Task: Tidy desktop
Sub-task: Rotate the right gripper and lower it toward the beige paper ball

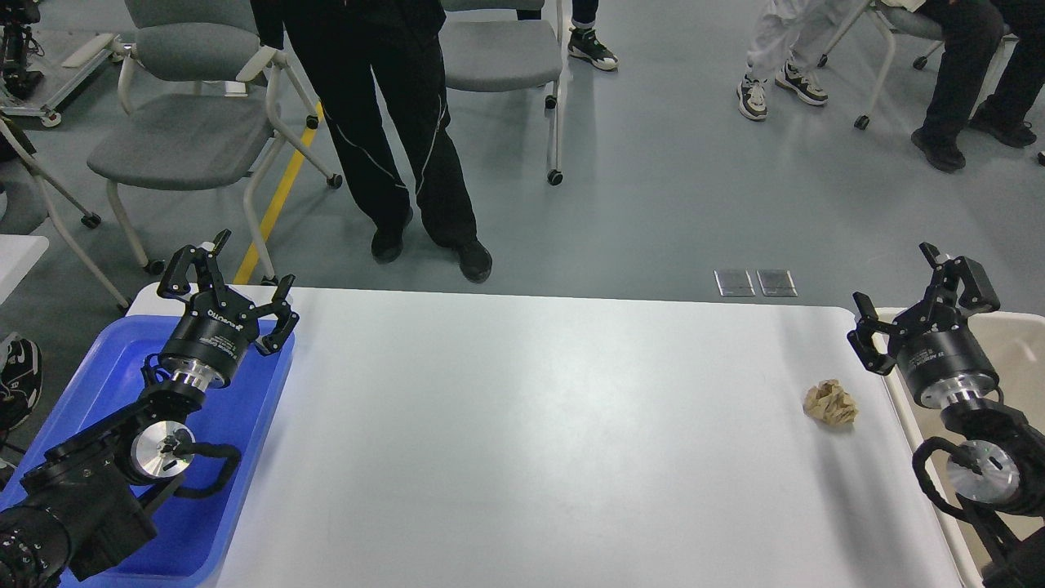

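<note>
The desktop (531, 441) is a wide white tabletop with rounded corners. A crumpled tan paper ball (830, 403) lies on it near the right edge. My left gripper (229, 282) is open and empty, above the far end of the blue tray (90, 384) at the left. My right gripper (927, 306) is open and empty, above the far-left corner of the beige bin (1016, 359), a short way up and right of the paper ball.
A person in black trousers (392, 122) stands just beyond the table's far edge. Grey wheeled chairs (188, 122) stand behind on the left and centre. Seated people's legs (963, 73) are at the far right.
</note>
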Controlling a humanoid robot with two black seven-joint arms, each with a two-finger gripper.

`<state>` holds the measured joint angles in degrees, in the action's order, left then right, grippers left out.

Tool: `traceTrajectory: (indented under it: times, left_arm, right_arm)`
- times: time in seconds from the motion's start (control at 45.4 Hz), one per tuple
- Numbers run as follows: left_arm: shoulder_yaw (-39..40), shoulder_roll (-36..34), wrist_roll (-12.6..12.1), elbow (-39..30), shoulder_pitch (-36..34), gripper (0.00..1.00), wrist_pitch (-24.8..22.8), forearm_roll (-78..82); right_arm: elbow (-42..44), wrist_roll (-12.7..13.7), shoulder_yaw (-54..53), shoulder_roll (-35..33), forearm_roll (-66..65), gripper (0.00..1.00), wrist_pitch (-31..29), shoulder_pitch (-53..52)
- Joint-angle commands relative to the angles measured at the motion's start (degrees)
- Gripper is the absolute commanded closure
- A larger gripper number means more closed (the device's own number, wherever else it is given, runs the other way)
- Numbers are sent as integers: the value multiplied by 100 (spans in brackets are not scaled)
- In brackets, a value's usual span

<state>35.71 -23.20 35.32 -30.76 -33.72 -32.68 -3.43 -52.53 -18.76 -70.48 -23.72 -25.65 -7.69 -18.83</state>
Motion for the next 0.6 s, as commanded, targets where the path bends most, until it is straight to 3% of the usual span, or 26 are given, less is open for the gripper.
traceTrajectory:
  times: [0.0, 0.176, 0.287, 0.573]
  left_arm:
    - [6, 0, 1, 0, -3, 2, -1, 0]
    - [6, 0, 1, 0, 6, 2, -1, 0]
    - [6, 0, 1, 0, 6, 2, -1, 0]
    - [6, 0, 1, 0, 6, 2, -1, 0]
  right_arm:
    - [-38, 13, 1008, -528, -177, 0, 49, -252]
    - [-30, 4, 1738, -1143, -423, 0, 49, -551]
    - [23, -66, 2038, -1521, -1555, 0, 101, -727]
    - [-3, -22, 2687, -1583, -2304, 0, 681, -771]
